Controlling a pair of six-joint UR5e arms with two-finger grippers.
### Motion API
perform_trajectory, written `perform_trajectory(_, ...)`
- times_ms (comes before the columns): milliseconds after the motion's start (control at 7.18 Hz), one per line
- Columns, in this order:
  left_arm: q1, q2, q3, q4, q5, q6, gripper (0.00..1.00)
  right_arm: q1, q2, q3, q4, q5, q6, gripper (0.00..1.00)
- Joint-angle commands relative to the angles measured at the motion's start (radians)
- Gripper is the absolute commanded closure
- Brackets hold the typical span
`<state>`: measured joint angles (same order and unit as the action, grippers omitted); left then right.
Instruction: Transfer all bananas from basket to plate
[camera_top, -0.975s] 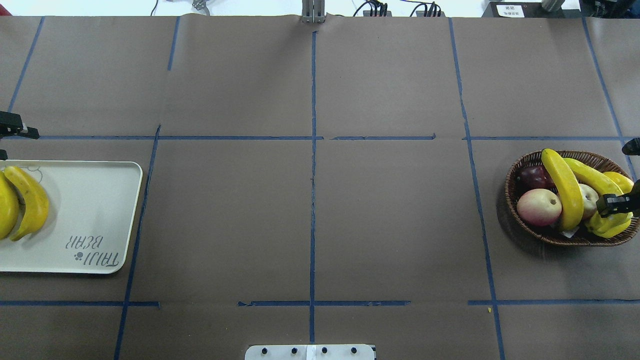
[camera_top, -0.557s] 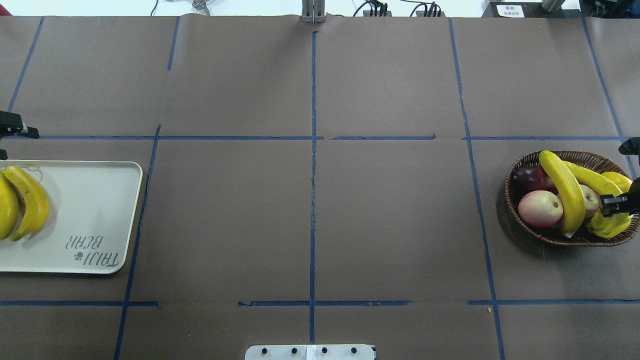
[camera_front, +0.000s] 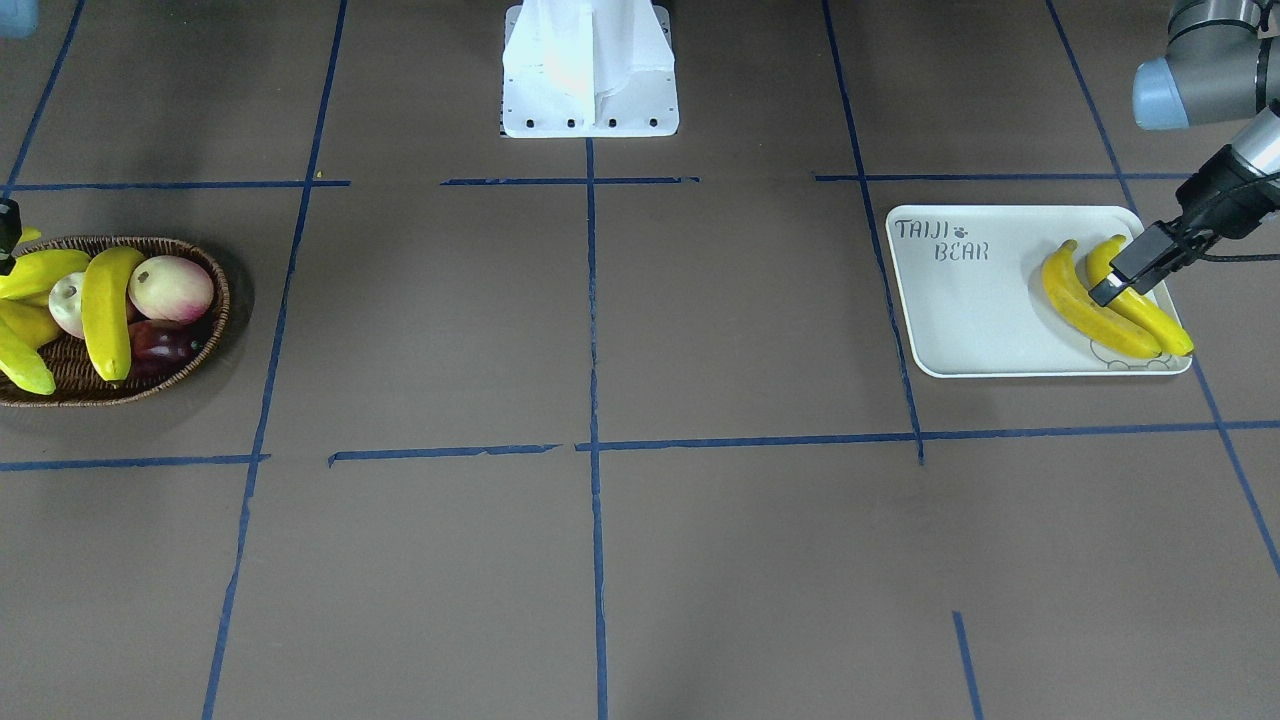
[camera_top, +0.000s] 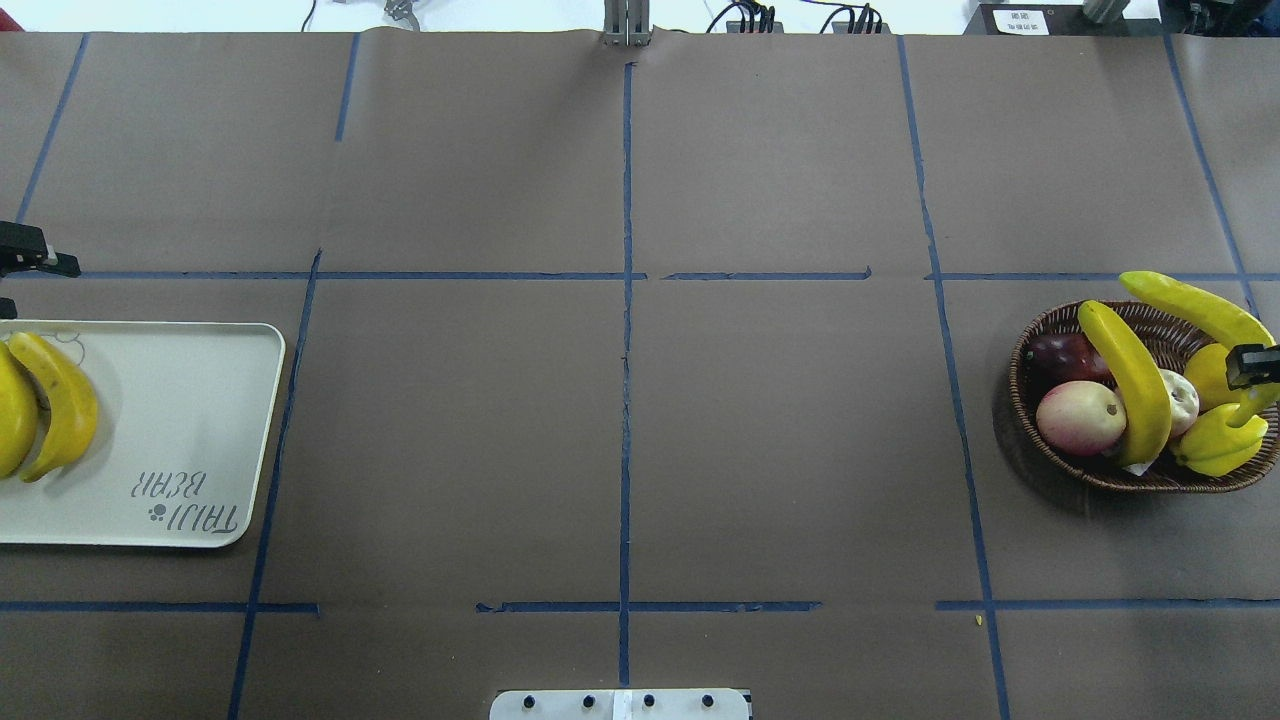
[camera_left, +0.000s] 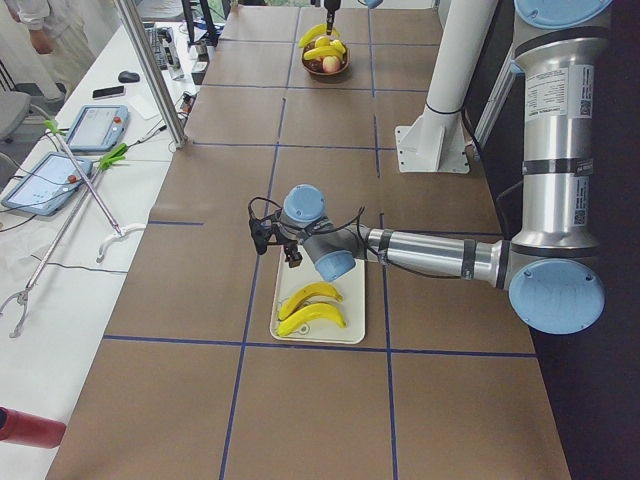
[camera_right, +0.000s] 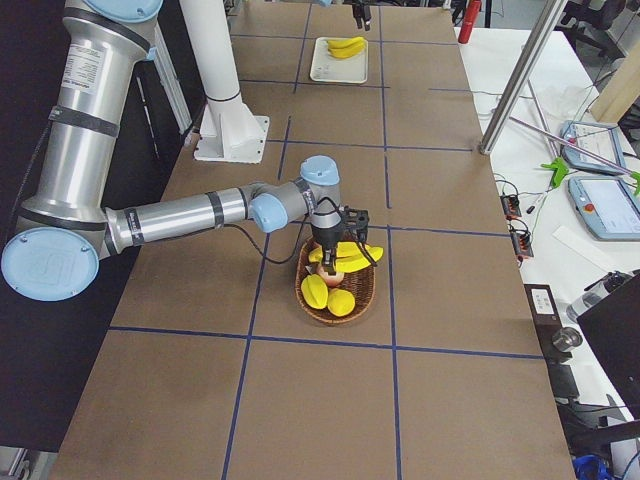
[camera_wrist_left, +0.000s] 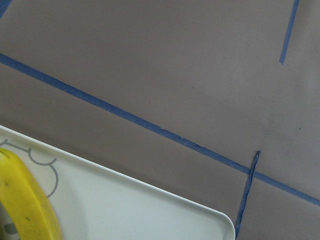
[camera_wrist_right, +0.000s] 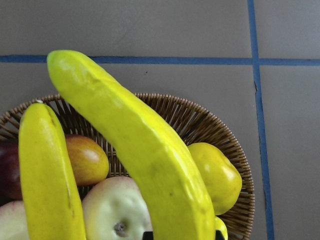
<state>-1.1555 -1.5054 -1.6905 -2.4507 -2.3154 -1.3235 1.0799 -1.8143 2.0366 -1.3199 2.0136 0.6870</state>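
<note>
The wicker basket (camera_top: 1022, 405) stands at the table's right end. My right gripper (camera_top: 1256, 366) is shut on one yellow banana (camera_top: 1190, 301) and holds it tilted above the basket, its far end past the far rim. The right wrist view shows this banana (camera_wrist_right: 145, 155) filling the middle. A second banana (camera_top: 1132, 385) lies across the fruit in the basket. The cream plate (camera_top: 180, 400) is at the left end with two bananas (camera_front: 1088, 305) side by side on it. My left gripper (camera_front: 1108, 288) hovers open over them, holding nothing.
In the basket are a pink-cream fruit (camera_top: 1080, 418), a dark red fruit (camera_top: 1058, 355) and plump yellow-green fruits (camera_top: 1222, 447). The robot's base plate (camera_top: 620, 705) sits at the near edge. Blue tape lines divide the brown table cover.
My right gripper has risen with the banana; its far end came up out of the basket and now reaches past the far rim. The left arm has not moved.
</note>
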Motion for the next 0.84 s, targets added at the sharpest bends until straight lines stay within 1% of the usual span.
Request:
perform_trajectory(0, 0.052, -0.063, -0.001, -0.001, -0.001, -0.078, 0.0, 0.017, 0.123, 0.027, -0.001, 0.032, -0.014, 1.0)
perform_trajectory(139, 0.084, -0.131, -0.001, -0.001, 0.001, -0.177, 0.0, 0.005, 0.194, 0.03, 0.002, 0.062, -0.012, 1.0)
perform_trajectory(278, 0.117, -0.204, -0.011, 0.001, 0.002, -0.286, 0.0, -0.059, 0.284, 0.031, -0.012, 0.059, 0.006, 1.0)
perform_trajectory(418, 0.146, -0.266, -0.014, 0.007, -0.001, -0.393, 0.0, -0.119, 0.34, 0.028, -0.013, 0.05, 0.061, 1.0)
perform_trajectory(557, 0.175, -0.324, -0.011, 0.01, -0.002, -0.499, 0.0, -0.186, 0.415, 0.03, -0.013, 0.001, 0.15, 1.0)
perform_trajectory(696, 0.194, -0.398, -0.011, 0.075, -0.002, -0.593, 0.0, -0.29, 0.475, 0.027, -0.016, -0.106, 0.246, 1.0)
